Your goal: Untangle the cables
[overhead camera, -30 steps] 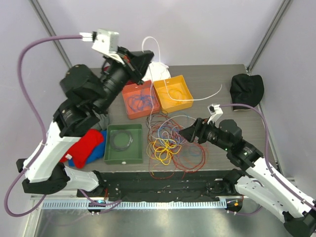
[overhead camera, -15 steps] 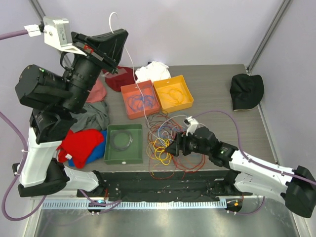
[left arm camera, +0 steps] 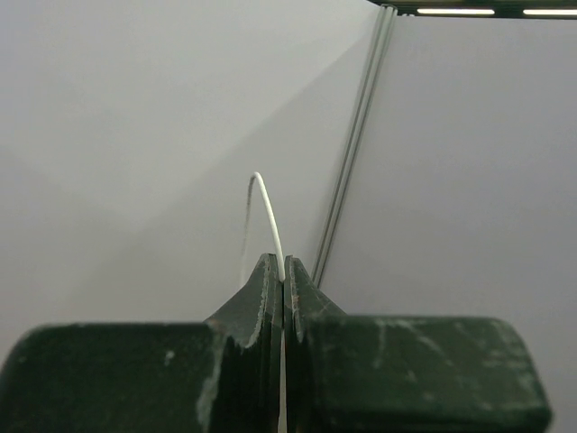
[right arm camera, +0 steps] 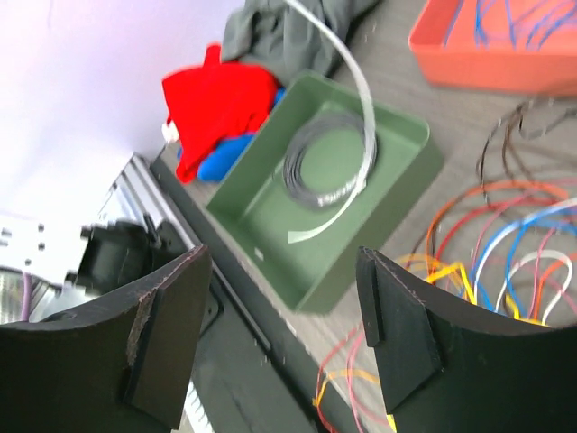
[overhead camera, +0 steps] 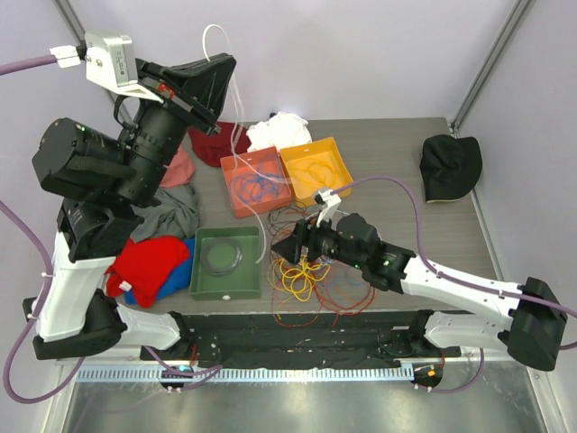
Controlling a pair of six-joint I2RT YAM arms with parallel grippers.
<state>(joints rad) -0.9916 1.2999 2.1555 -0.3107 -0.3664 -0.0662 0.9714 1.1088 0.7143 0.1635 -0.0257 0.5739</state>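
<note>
From the right wrist, the orange plastic tray [right arm camera: 505,45] is cut off by the top edge and the tangled thin coloured cables [right arm camera: 505,234] by the right edge. The thin white cable [right arm camera: 361,90] over the green plastic tray [right arm camera: 379,230] is blurred. From above, the blue cloth [overhead camera: 185,257] at the near left lies mostly hidden under the red cloth [overhead camera: 149,266].

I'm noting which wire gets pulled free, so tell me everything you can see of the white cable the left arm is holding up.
The thin, smooth white cable is clamped in the shut left pincer, held high above the table. A short loop arches above the grip; the rest hangs down in a loose curve. Its free end dangles over the green rectangular plastic tray; whether it touches cannot be told.
</note>
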